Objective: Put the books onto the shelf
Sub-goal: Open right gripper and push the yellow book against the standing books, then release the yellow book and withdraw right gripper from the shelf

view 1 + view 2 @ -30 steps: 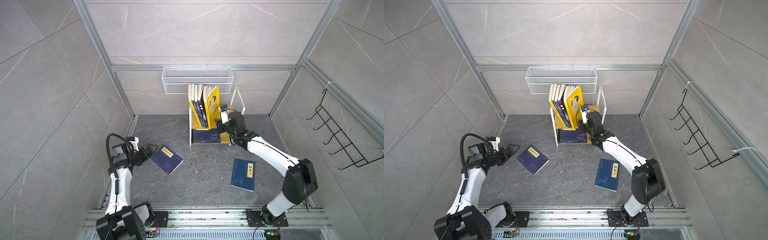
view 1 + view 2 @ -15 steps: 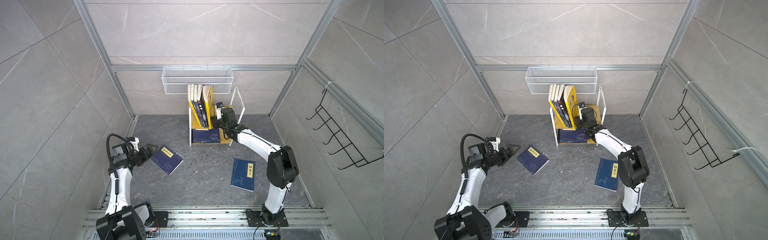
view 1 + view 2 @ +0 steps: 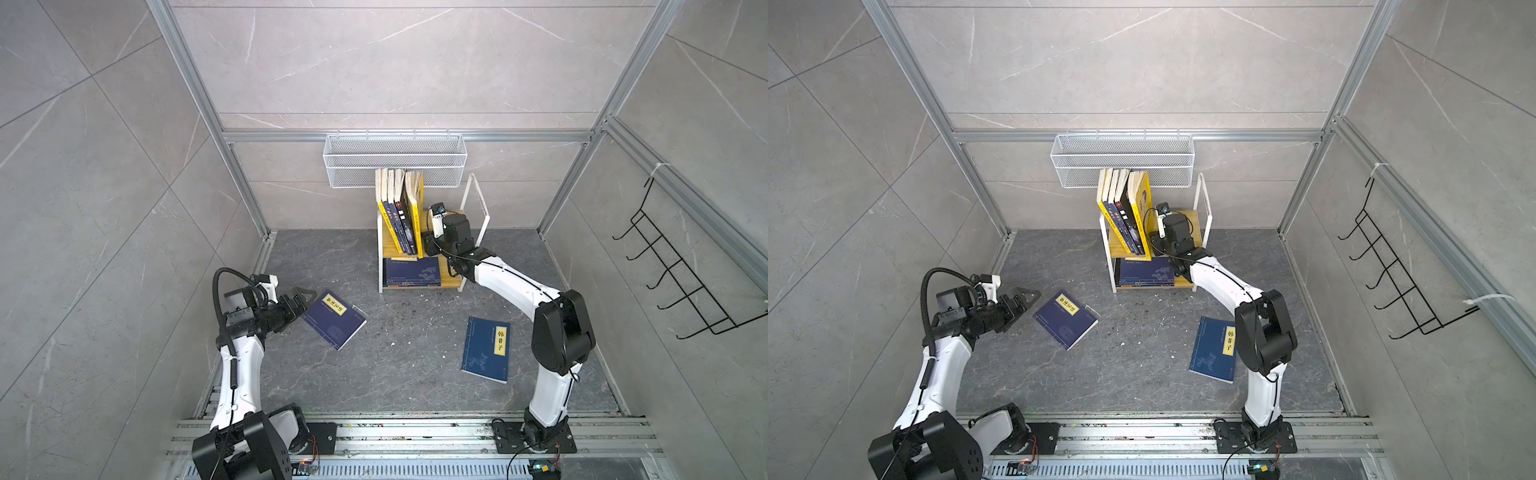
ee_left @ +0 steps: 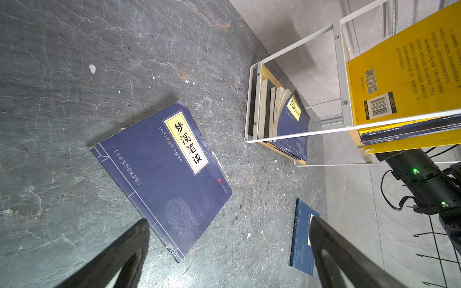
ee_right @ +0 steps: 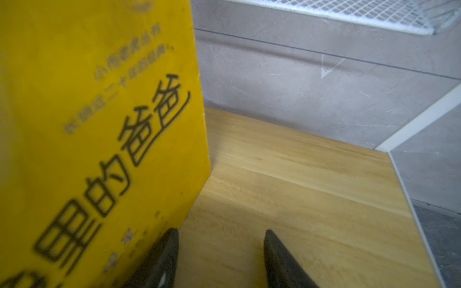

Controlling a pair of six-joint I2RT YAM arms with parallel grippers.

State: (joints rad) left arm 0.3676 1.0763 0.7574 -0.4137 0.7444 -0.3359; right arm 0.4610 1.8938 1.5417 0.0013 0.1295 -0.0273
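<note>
Top views first. The shelf (image 3: 451, 278) stands at the back wall, under a wire basket (image 3: 395, 160). Its upper tier has a row of books (image 3: 395, 220) standing up, with a yellow book (image 3: 415, 220) at the right end. A flat book (image 3: 411, 272), navy, lies on the lower tier. Two more are down on the floor (image 3: 395, 374): the left navy book (image 3: 334, 318) and the right navy book (image 3: 486, 349), well apart from each other. The left gripper (image 3: 301, 303) hovers just beside the left navy book, jaws spread wide, nothing in them. The right gripper (image 3: 432, 244) is up on the top tier, right next to the yellow book.

Left wrist cam: both fingers (image 4: 119, 259) are far apart above the floor. The left navy book lies flat just past them, and I can't see any contact.

Right wrist cam: the jaws are parted with bare wood between them, gripping nothing. One of the fingers (image 5: 159, 261) sits right up against the yellow cover. Can't tell if it's actually pressing on it.
</note>
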